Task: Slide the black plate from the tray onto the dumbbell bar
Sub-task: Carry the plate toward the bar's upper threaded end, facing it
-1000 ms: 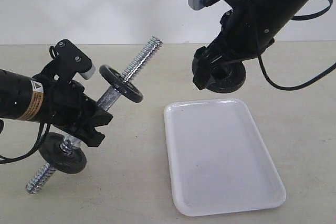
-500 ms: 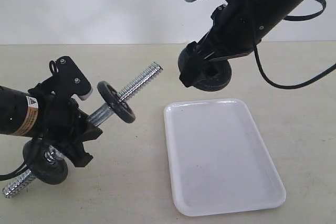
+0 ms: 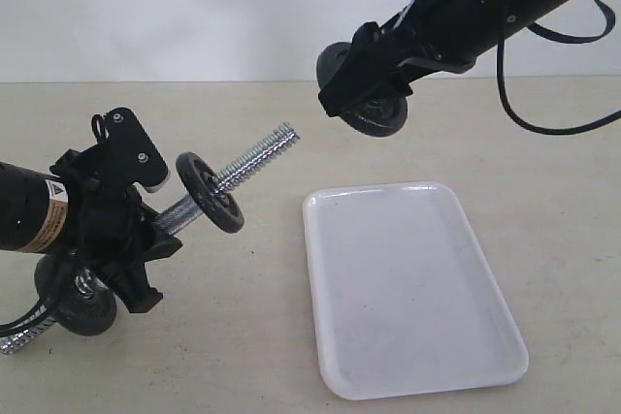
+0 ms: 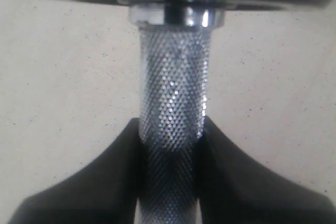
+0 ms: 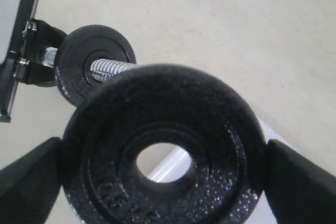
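Step in hand: carry and alignment; the plate is not yet on the bar.
Right gripper [image 3: 361, 92]: closed across the rim of the black plate [image 5: 220, 124], one finger [image 5: 299, 187] on each side.
Reason for grip: holding by the rim leaves the centre hole unobstructed for threading.
Black plate location: in the air, clear of the tray [image 3: 412, 283], above the table top [image 3: 243, 336] and beyond the bar's free end.
Left gripper [image 4: 170, 145]: clamped on the knurled middle of the dumbbell bar [image 3: 254, 158].
Reason for bar pose: tilted, with the free threaded end raised toward the right arm. This presents the end as a target and keeps the grasp out of the plate's path.
Bar loading: one matching disc [image 3: 209, 192] sits on the raised half; a second disc [image 3: 70, 305] sits at the low end, near the table.
Alignment: in the right wrist view the threaded end [image 5: 107, 68] lies outside the plate's rim. The hole shows only table top and the white tray, so the axes probably need further lining up.
Risk: the hole edge may catch on the thread if the plate arrives tilted.
Markings: a yellow warning label [image 3: 53, 212] with a triangle symbol on the left arm, text too small to read. Raised characters on the plate face [image 5: 126, 205] are not legible.
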Controlling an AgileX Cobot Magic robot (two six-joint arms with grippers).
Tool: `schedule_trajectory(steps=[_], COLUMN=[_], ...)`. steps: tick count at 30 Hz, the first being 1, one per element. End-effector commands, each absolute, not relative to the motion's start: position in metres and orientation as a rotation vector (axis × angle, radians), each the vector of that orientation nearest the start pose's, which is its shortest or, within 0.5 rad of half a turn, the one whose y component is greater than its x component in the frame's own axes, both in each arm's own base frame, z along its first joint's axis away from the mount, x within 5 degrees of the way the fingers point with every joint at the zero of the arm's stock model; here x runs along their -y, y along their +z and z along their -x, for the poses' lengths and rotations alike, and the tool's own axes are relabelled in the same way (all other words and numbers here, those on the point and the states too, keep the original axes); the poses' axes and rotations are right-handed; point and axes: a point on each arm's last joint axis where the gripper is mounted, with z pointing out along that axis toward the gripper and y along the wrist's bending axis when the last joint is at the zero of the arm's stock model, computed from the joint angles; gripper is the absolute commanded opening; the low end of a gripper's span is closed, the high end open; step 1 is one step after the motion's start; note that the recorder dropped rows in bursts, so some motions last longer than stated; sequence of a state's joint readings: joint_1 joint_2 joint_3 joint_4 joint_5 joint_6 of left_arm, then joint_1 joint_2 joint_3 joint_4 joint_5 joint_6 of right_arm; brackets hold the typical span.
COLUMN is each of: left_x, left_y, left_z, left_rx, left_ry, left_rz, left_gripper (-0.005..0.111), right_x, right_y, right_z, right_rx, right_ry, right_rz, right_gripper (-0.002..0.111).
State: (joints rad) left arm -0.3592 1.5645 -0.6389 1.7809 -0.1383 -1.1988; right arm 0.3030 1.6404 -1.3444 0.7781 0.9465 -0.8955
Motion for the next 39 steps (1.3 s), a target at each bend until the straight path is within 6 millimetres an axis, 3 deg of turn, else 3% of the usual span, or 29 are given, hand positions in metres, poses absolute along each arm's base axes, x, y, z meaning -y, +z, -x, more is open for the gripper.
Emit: schedule_trajectory(steps=[1, 4, 7, 11, 26, 39], left_x=[0.112, 0.112, 0.112, 0.112, 0.113, 0.117], left_y=[0.188, 0.188, 0.188, 0.188, 0.188, 0.188], left_z=[-0.262, -0.262, -0.262, -0.262, -0.262, -0.259], left_rx=[-2.072, -2.072, -2.071, -2.071, -2.070, -2.059], left_ry=[-0.060, -0.060, -0.065, -0.068, -0.073, -0.135], left_rz=[-1.090, -1.090, -1.092, -1.093, -1.095, -1.122], left_gripper=[0.004, 0.004, 0.004, 0.004, 0.004, 0.004], right_x=[-0.157, -0.158, -0.165, -0.173, -0.121, -0.124], right_y=[0.327, 0.324, 0.301, 0.297, 0.296, 0.264], right_z=[-0.314, -0.315, -0.324, -0.328, -0.351, -0.368], right_rx=[-2.147, -2.145, -2.168, -2.047, -1.938, -1.968], right_ry=[0.835, 0.841, 0.931, 1.020, 1.210, 1.282], right_rz=[1.000, 1.015, 1.061, 1.121, 0.974, 0.920], right_gripper=[0.000, 0.000, 0.000, 0.000, 0.000, 0.000])
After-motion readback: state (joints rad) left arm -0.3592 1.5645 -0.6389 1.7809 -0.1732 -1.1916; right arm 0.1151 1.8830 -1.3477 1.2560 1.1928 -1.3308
